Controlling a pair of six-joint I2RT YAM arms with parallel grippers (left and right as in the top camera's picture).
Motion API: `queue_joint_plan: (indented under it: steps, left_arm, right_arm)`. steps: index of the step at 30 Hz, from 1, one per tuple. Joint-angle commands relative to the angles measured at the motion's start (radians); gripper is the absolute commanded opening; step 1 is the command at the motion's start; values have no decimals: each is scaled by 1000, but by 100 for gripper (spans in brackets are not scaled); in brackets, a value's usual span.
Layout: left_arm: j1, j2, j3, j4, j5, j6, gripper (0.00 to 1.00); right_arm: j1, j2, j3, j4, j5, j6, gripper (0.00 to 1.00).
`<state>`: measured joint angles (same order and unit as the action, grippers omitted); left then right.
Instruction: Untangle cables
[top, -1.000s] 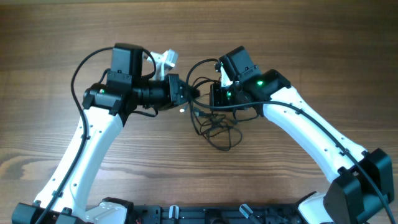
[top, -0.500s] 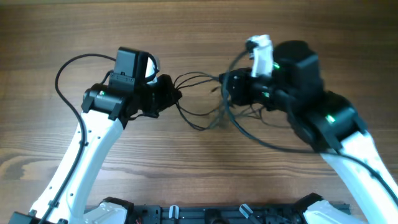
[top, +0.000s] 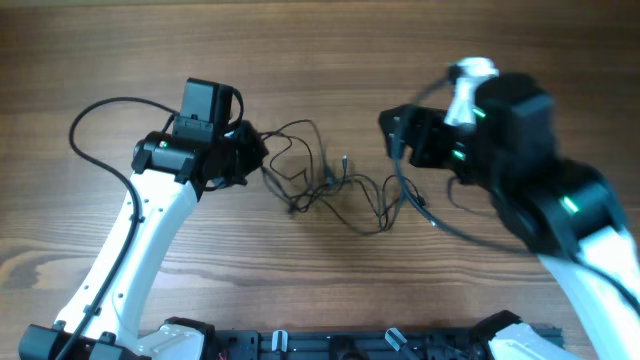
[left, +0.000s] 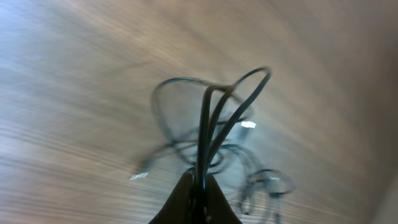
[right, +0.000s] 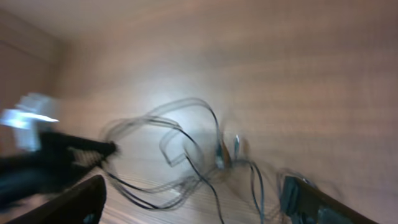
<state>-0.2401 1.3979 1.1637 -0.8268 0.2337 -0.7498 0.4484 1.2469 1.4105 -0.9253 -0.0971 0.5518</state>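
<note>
From my remote seat, the left gripper (left: 200, 182) sat nearest its wrist camera, clenched on a few strands of the cables (left: 208, 118), which rose from the closed fingertips in tall loops. Beyond them, two silvery plug ends (left: 248, 124) lay on the wooden table (left: 74, 74). The right gripper (right: 194, 196) stood released, its fingers (right: 84, 202) spread wide and gripping nothing, with the loose dark tangle on the wood just beyond. From overhead, the cords sprawled in wavy strands between the two grippers, pinched only at the left.
</note>
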Motion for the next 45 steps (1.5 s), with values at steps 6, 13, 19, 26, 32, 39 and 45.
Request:
queue_joint_plan:
  steps: [6, 13, 19, 26, 32, 39, 45]
  left_arm:
    - [3, -1, -6, 318, 544, 8, 4]
    - [3, -1, -6, 434, 678, -19, 4]
    - [12, -1, -6, 509, 727, -48, 4]
    - [77, -1, -6, 392, 702, -43, 4]
    - [123, -1, -6, 168, 411, -43, 6]
    - [125, -1, -6, -25, 7, -44, 19]
    - [124, -1, -6, -42, -14, -44, 40]
  right_arm:
    - [2, 257, -5, -29, -373, -185, 99]
    - [35, 407, -5, -26, -451, -192, 99]
    - [94, 480, -5, 6, -422, -208, 80]
    - [78, 435, -2, 79, -416, -148, 4]
    - [23, 259, -2, 142, -416, -122, 4]
    - [-32, -18, -2, 199, -224, -42, 4]
    - [-36, -167, -3, 190, -57, -21, 40]
